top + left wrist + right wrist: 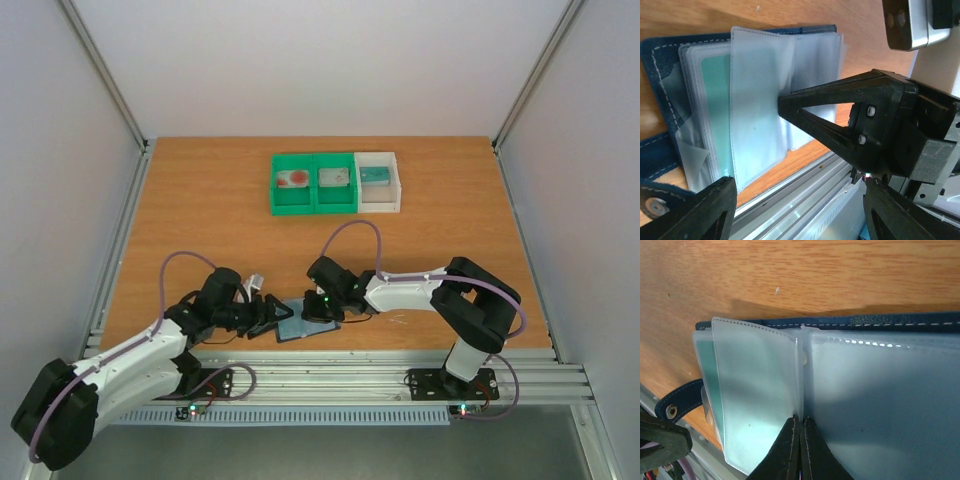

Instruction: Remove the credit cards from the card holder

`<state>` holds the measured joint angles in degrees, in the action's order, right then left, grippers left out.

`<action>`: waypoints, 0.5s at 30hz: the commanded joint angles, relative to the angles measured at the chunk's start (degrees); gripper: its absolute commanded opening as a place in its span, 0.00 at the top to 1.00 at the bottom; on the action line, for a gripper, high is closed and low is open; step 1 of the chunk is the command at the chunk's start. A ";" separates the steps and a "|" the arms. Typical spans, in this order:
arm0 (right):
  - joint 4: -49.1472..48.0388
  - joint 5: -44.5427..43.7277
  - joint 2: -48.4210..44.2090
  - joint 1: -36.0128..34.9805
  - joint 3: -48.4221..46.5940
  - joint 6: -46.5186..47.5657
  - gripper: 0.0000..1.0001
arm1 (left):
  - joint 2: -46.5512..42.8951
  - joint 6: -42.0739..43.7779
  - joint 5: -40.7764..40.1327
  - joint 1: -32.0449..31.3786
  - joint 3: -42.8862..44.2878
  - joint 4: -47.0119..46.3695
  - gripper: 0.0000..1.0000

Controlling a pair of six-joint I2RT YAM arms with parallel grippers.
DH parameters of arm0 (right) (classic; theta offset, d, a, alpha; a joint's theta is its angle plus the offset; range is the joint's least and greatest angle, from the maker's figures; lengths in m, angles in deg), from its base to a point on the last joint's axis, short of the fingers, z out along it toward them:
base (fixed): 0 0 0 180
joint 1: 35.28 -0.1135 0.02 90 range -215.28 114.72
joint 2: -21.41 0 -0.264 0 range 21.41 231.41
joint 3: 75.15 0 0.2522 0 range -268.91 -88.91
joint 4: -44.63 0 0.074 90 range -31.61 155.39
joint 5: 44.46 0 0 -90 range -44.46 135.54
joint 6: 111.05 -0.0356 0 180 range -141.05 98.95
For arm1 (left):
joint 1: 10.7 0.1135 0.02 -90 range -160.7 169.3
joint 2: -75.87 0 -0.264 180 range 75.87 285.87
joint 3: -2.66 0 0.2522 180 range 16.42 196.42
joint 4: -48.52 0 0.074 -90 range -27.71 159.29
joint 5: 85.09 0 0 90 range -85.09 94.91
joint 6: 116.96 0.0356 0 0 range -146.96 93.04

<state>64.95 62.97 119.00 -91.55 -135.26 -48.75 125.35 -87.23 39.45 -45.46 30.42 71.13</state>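
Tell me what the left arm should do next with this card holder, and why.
Probably ease the open left gripper toward the teal card and pinch its edge. That card sits in a clear sleeve of the card holder, while the right gripper, shut, has its tips at the sleeves' fold.

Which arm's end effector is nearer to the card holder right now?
Right. The right end effector is pinched on a plastic sleeve of the card holder; the left end effector hangs open just beside it.

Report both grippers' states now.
Left gripper: open, empty.
Right gripper: jaws shut at the clear sleeves of the card holder; grip cannot be told.
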 commanded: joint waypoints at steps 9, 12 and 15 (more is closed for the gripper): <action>-4.70 -2.37 -1.21 -0.24 3.55 -4.40 0.98 | 8.96 4.32 -3.12 -0.22 0.17 -7.75 0.29; -5.35 -1.94 -1.58 -0.24 4.06 -4.67 0.98 | 10.51 3.90 -0.66 -0.22 -0.41 -12.81 0.41; -5.67 -1.72 -1.69 -0.24 4.40 -4.79 0.98 | 10.88 3.03 0.96 -0.24 0.25 -14.29 0.46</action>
<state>59.75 62.45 118.19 -91.53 -132.18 -52.49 135.66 -84.19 37.94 -45.44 30.42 64.70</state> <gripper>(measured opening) 0.024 0.547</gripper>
